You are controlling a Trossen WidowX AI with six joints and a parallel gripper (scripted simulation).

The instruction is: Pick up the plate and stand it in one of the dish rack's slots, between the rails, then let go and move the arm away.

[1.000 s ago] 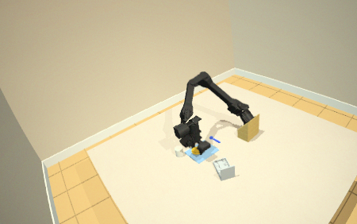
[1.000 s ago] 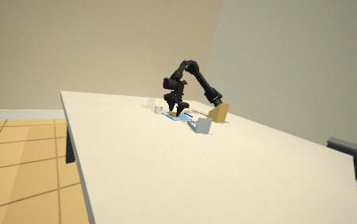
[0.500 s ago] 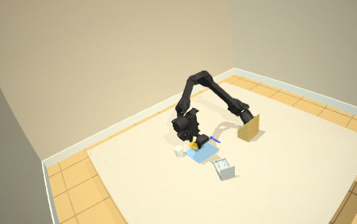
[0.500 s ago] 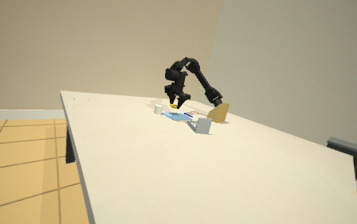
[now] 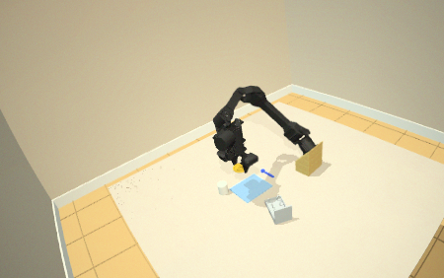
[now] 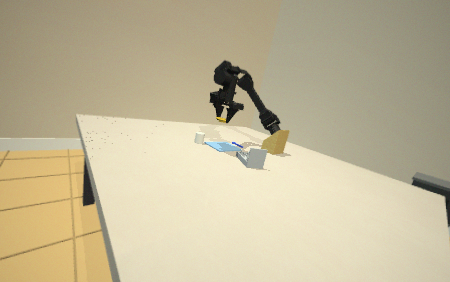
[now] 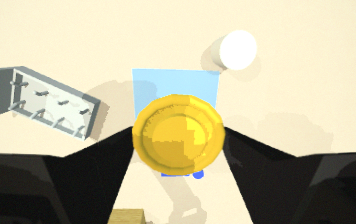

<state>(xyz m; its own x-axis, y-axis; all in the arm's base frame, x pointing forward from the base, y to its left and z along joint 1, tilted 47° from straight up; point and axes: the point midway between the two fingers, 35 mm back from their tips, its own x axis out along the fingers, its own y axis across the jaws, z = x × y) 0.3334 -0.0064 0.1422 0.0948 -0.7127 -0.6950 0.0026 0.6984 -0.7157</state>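
A round yellow plate (image 5: 238, 169) (image 6: 221, 119) (image 7: 179, 135) is held up in the air, its face towards the wrist camera and roughly level in the exterior view. My gripper (image 5: 242, 167) (image 6: 223, 120) (image 7: 178, 131) is shut on the plate, one finger at each side of its rim. The grey dish rack (image 5: 282, 214) (image 6: 257, 158) (image 7: 93, 120) stands on the table, lower than the plate and off to one side. In the wrist view its short rails stick up in two rows, with nothing between them. One end has a tall wall.
A light blue mat (image 5: 242, 192) (image 6: 220, 147) (image 7: 175, 82) lies below the plate. A white cup (image 5: 223, 187) (image 6: 199, 138) (image 7: 238, 50) stands beside it. A small blue utensil (image 5: 267, 173) (image 6: 237, 145) (image 7: 198, 174) lies near the mat. A wooden block (image 5: 309, 160) (image 6: 276, 142) (image 7: 127, 217) stands by the arm's base.
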